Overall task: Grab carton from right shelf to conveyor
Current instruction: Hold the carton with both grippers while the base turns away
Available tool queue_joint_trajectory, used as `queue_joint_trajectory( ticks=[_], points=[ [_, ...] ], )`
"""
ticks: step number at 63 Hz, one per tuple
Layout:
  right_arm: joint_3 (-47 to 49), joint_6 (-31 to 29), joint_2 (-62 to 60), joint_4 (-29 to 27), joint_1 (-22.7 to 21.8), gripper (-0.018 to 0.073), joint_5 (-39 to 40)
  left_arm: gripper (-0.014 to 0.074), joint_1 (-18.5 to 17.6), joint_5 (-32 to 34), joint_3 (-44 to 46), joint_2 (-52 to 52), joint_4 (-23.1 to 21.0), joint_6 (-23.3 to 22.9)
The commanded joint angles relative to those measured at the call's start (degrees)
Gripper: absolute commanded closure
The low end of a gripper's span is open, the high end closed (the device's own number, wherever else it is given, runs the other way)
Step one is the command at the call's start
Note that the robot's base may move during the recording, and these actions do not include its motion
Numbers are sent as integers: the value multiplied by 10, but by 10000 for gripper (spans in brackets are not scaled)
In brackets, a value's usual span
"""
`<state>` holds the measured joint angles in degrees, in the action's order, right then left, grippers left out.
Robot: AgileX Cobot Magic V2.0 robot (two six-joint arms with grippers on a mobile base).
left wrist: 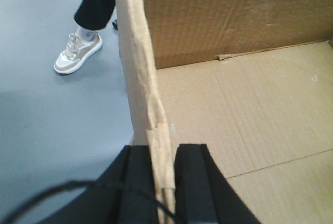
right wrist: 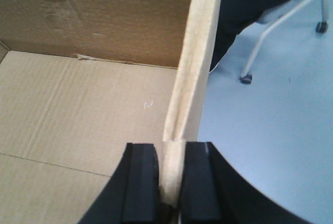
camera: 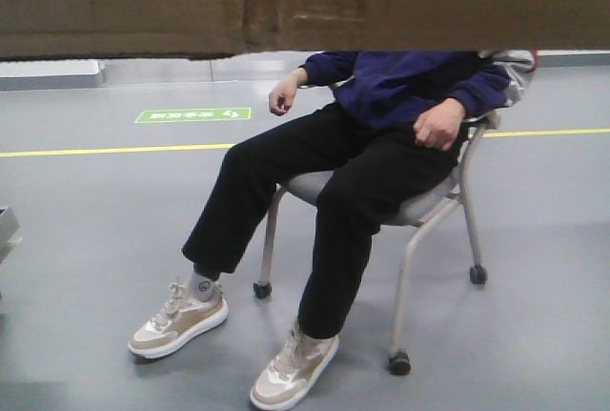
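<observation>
Smooth light grey floor (camera: 86, 230) fills the front view. A large, open-topped brown corrugated cardboard carton (camera: 305, 1) spans the upper edge, apparently held up in the air. Behind it, a person in a navy top and black trousers (camera: 362, 163) sits on a grey wheeled chair (camera: 424, 209). The black left claw (left wrist: 164, 156) is clenched on the carton's left wall. The black right claw (right wrist: 170, 154) grips its right wall.

Even indoor light, perhaps slightly soft.
</observation>
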<state>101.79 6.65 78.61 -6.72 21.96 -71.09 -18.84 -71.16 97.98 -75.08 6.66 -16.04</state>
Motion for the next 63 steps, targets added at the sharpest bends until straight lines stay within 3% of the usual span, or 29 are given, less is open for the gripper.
queue_joint_trajectory(
  ticks=[1,27,63],
  points=[
    [1,-11,-5,25,-6,629,11,613,1,12,2,8,16,4],
    [1,-11,-5,25,-6,629,20,613,1,29,2,8,19,4],
    [1,-11,-5,25,-6,629,176,613,1,36,2,8,21,4]
  ],
)
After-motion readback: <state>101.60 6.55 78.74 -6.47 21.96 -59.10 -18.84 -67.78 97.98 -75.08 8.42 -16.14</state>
